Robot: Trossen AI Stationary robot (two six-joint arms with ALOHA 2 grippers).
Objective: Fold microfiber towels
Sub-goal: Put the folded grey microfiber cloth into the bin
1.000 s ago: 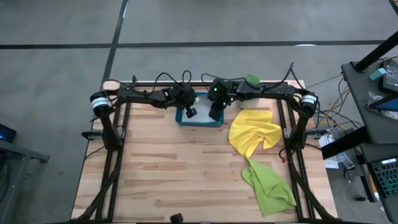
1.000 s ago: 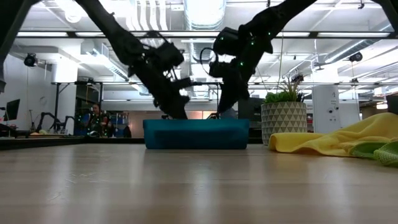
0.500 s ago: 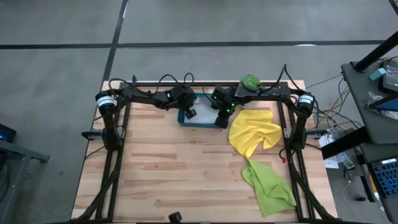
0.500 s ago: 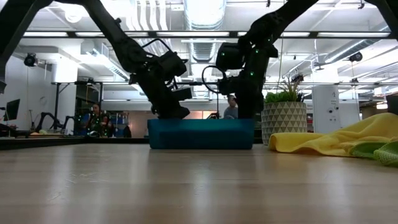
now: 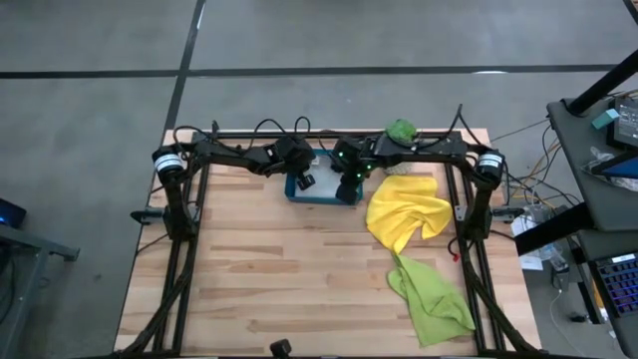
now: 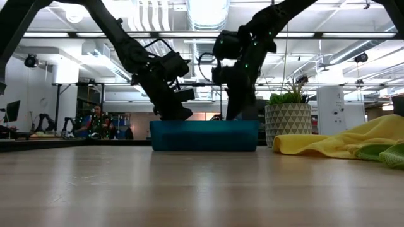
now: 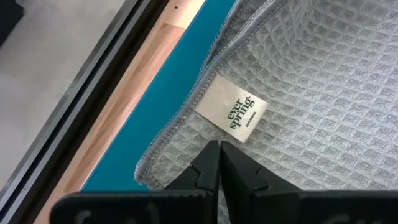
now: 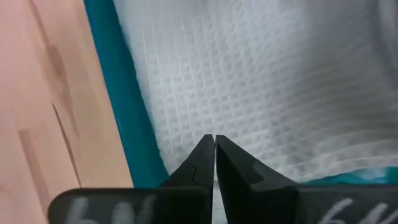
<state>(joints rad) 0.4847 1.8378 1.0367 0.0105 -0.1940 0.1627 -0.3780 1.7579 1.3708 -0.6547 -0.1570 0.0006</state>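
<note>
1. Tabletop [image 5: 299, 269]: a wooden slatted surface carrying a teal tray [image 5: 321, 196] at its far edge, near the middle.
2. Tray contents: a pale grey towel [image 7: 311, 93] with a waffle weave lies inside the tray. A white sewn label [image 7: 232, 109] sits near one hemmed edge. In the left wrist view, the corner of the cloth lies on the teal tray floor.
3. Left gripper [image 5: 302, 179]: positioned over the left end of the tray, pointing down into it. Its fingers [image 7: 208, 165] are clenched together, tip to tip, with nothing between them. The tips rest at or just above the grey towel, beside the label; contact cannot be confirmed.
4. Right gripper [image 5: 347, 189]: positioned over the right end of the tray. Its fingers [image 8: 202, 155] are likewise pressed together and empty, with the tips over the grey towel close to the tray wall.
5. Yellow towel [image 5: 404, 212]: crumpled on the tabletop to the right of the tray, unfolded.
6. Lime green towel [image 5: 431, 296]: crumpled nearer the front right edge, touching the yellow towel's lower corner.
7. Potted plant [image 5: 402, 131]: stands at the far edge, behind the yellow towel. In the low view its patterned pot is just right of the tray.
</note>
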